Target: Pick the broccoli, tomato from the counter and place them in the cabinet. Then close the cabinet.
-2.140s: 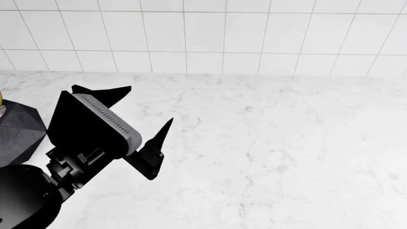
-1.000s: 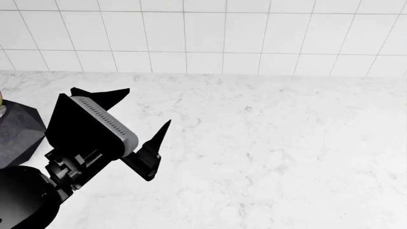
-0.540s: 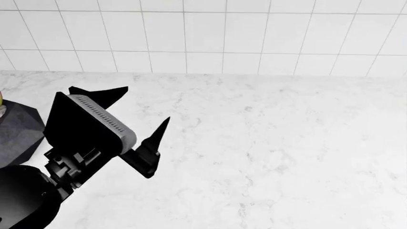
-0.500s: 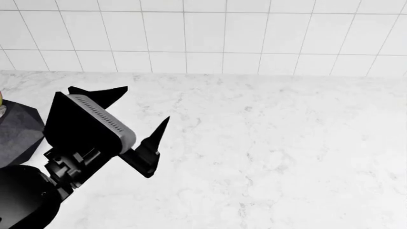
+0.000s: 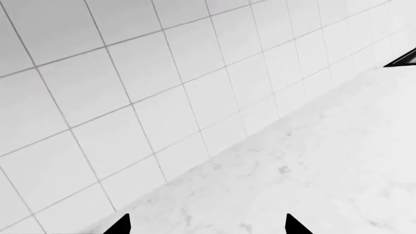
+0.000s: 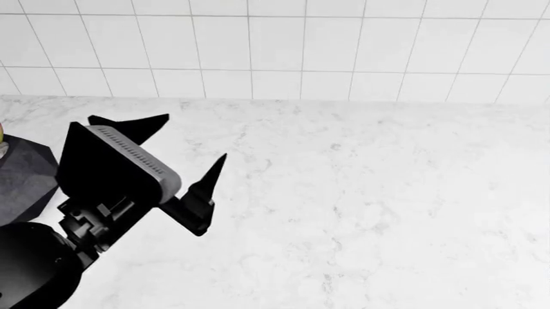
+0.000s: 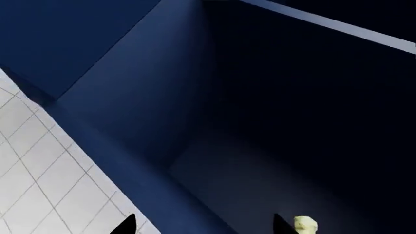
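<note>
In the right wrist view my right gripper [image 7: 202,225] is open in front of the dark blue cabinet [image 7: 227,97], nothing between its fingertips. The pale-green broccoli [image 7: 304,224] rests on the cabinet floor just outside one fingertip. The head view shows my left gripper [image 6: 193,136] open and empty above the white marble counter [image 6: 387,193], near the left side. In the left wrist view the left gripper [image 5: 206,225] points at bare counter [image 5: 325,161] where it meets the tiled wall. The tomato is out of view. The right gripper does not show in the head view.
A dark grey faceted object [image 6: 22,180] sits on the counter at the far left edge, close to my left arm. A white tiled wall [image 6: 275,45] runs along the back of the counter. A black pointed shape [image 5: 403,58] shows far along the counter in the left wrist view.
My left gripper has drifted slightly left and toward the wall in the head view, still open. Nothing else in that view has moved.
</note>
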Tool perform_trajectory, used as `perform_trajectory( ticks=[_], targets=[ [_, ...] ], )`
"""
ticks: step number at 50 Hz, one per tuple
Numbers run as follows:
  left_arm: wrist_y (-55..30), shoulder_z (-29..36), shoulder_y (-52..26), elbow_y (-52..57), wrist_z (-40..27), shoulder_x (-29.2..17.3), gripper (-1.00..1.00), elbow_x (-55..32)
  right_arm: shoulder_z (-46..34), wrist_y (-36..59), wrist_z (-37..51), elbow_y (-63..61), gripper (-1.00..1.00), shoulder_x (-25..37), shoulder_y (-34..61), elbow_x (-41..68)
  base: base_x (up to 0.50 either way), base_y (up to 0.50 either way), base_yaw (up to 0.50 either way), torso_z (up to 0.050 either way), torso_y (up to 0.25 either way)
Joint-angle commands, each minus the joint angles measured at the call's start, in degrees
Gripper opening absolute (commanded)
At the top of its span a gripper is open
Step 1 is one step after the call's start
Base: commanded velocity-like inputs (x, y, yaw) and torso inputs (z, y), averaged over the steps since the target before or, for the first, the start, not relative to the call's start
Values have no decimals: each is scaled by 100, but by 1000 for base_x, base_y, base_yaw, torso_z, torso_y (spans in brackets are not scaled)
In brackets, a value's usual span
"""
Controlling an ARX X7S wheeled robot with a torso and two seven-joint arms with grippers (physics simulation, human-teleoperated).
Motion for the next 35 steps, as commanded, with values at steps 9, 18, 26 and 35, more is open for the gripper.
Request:
perform_trajectory(
  ticks=[9,18,26,35],
  targets=[
    [14,-185,33,45,-150,-62,100,-136,29,135,518,-1002,100,988,-897,603,0,0,0,0,0],
    [151,-410,255,233,-307,-130,100,-210,257,-333,912,-1122,100,1452,-1580,847,0,0,0,0,0],
    [398,-760,638,443,-547,-155,100,-287,419,-900,1022,-1121,100,1792,-2230,895,0,0,0,0,0],
    [675,-1425,977,892,-1050,-178,100,-588,424,-1125,1001,-1020,100,1891,-2520,783,0,0,0,0,0]
  ],
)
